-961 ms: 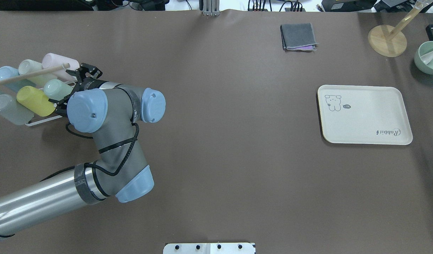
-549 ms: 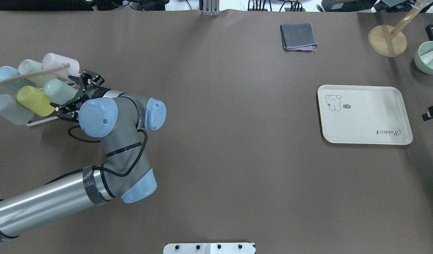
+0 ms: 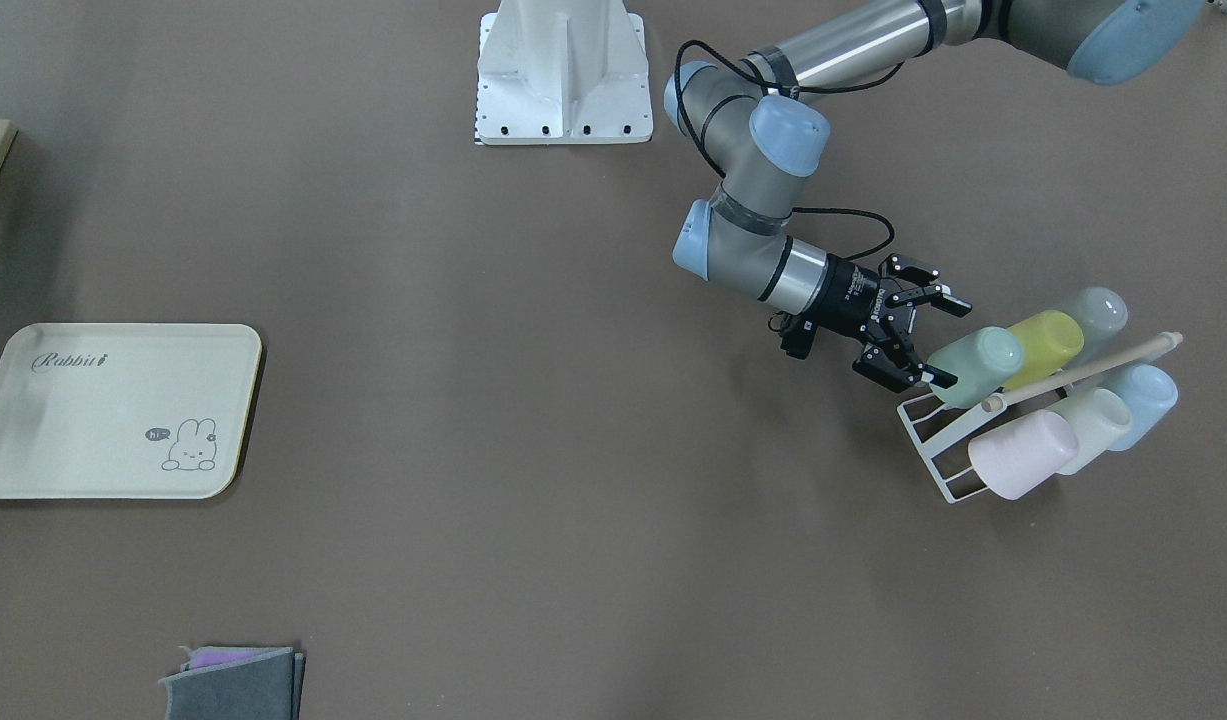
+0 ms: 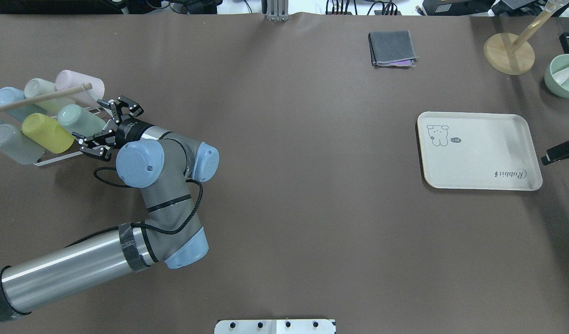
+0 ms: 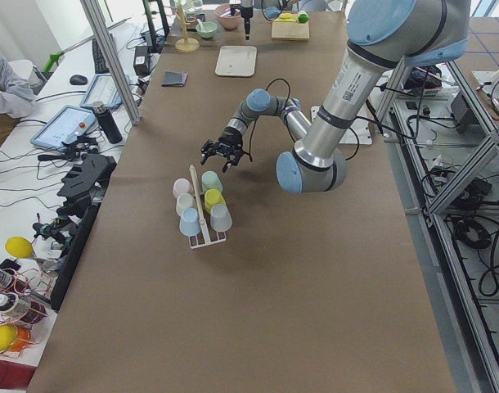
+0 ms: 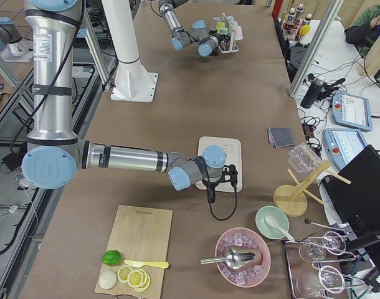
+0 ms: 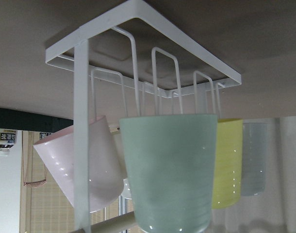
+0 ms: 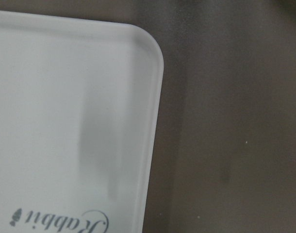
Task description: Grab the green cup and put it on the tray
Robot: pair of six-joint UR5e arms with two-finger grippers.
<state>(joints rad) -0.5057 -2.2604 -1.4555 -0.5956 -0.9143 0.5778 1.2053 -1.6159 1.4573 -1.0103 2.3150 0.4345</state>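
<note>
The left gripper [image 4: 96, 125] has its jaws spread wide at the closed end of the green cup [image 4: 78, 119], grasping nothing. The cup lies tilted on a white wire rack [image 4: 57, 158] at the table's left end, just beside a yellow cup [image 4: 43, 132]. An off-axis pull could snag the prong and drag the light rack — or knock the neighbour loose. Toward the right end lies the tray [image 4: 479, 184], lettered "Rabbit"; the right gripper [image 4: 551, 157] hovers by it — its jaws wide open.
</note>
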